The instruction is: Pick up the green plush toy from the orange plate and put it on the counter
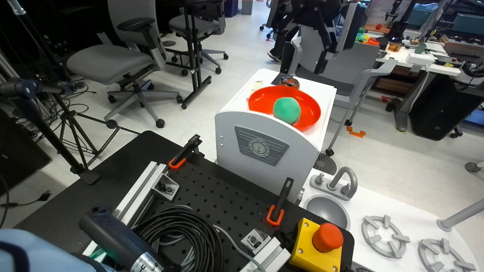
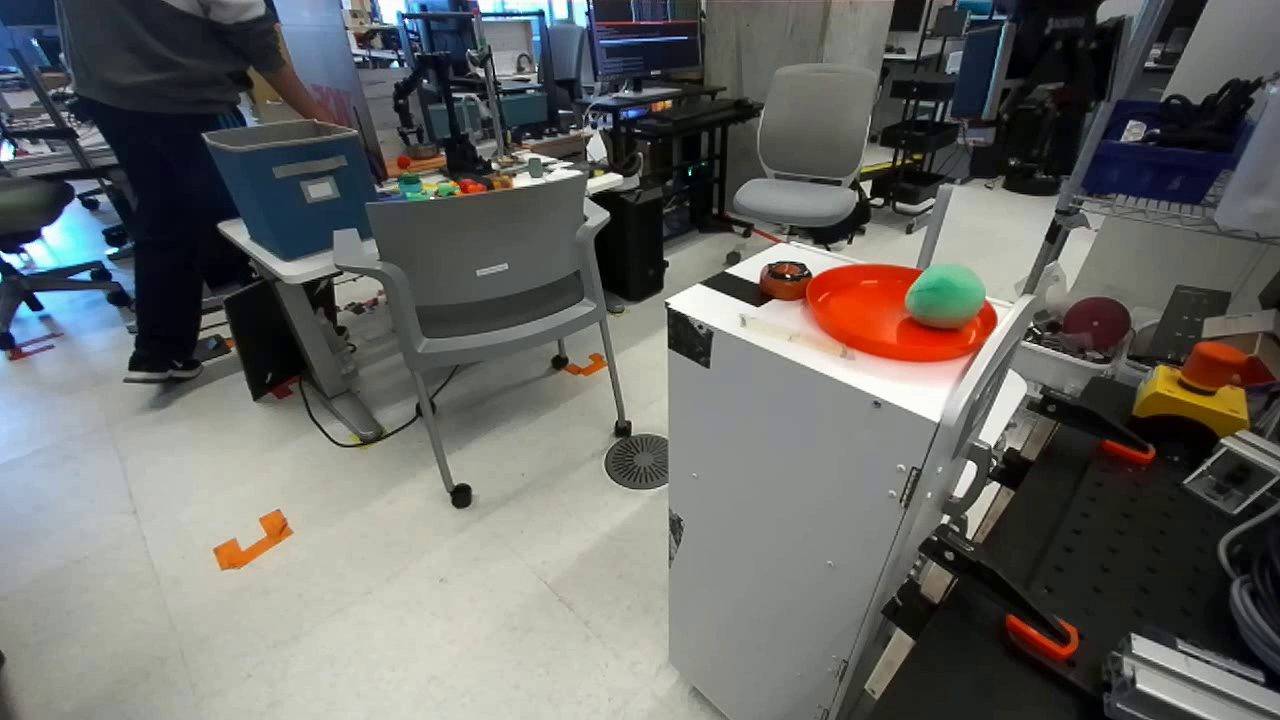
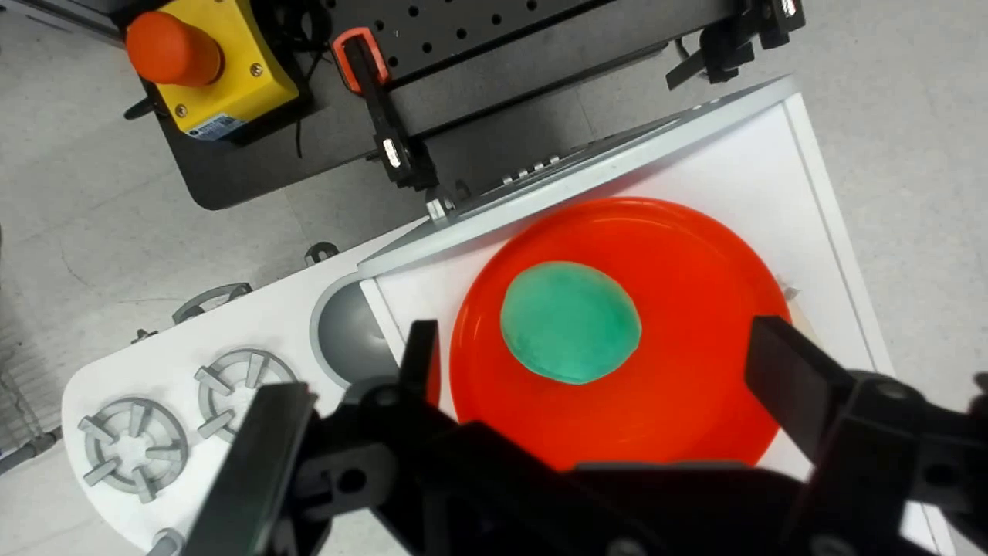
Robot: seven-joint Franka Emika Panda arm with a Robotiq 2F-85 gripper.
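one green toy (image 3: 571, 323), one plate (image 3: 695, 301)

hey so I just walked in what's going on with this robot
The robot's gripper looks set to take the green plush toy off the orange plate. Its jaws stand open and hold nothing. The toy lies on the plate, which sits on a white cabinet top, so the pickup isn't done yet.
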